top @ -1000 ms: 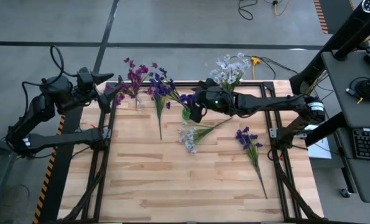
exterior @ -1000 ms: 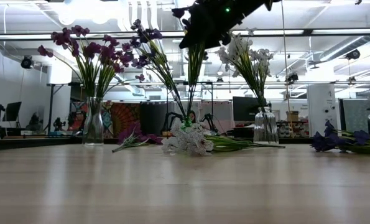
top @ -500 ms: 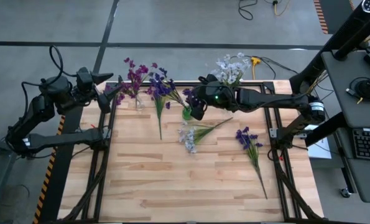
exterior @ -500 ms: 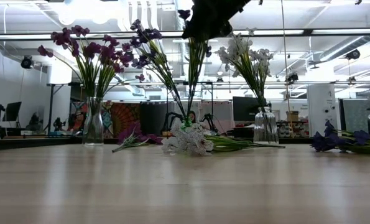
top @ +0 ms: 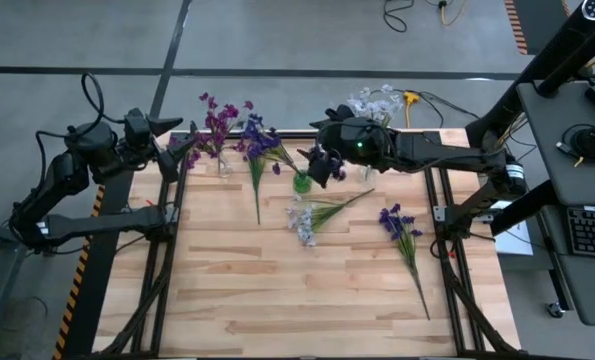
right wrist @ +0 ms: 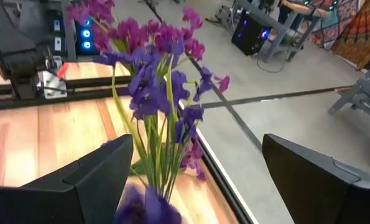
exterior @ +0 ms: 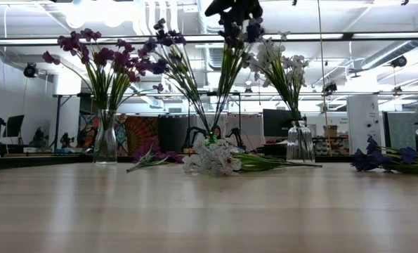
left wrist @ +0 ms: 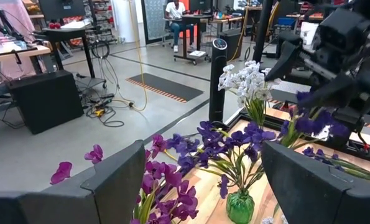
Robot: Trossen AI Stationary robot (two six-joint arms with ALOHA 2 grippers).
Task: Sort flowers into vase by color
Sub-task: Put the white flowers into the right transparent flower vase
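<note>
Three vases stand along the table's far side. A clear one (top: 222, 163) holds magenta sprigs, a small green one (top: 300, 183) holds dark blue-violet sprigs (right wrist: 153, 93), and a clear one (exterior: 298, 144) holds pale white sprigs (top: 372, 105). My right gripper (top: 322, 165) hovers open just above and right of the green vase's blossoms, which show between its fingers (right wrist: 197, 155). A white-blue sprig (top: 302, 222), a dark blue sprig (top: 399, 225) and a purple sprig (top: 255, 170) lie flat on the table. My left gripper (top: 177, 150) waits open at the far left corner (left wrist: 203, 162).
The table's near half (top: 297, 300) is bare wood. The metal frame rails (top: 167, 230) run along the table's left and right sides. A desk with a keyboard (top: 587, 230) stands to the right, beyond the table. People sit far off in the room (left wrist: 175, 12).
My right gripper has risen from just over the green vase. In the low view it now sits at the top edge, and a dark blue-violet sprig's blossoms show below it, standing in the green vase.
</note>
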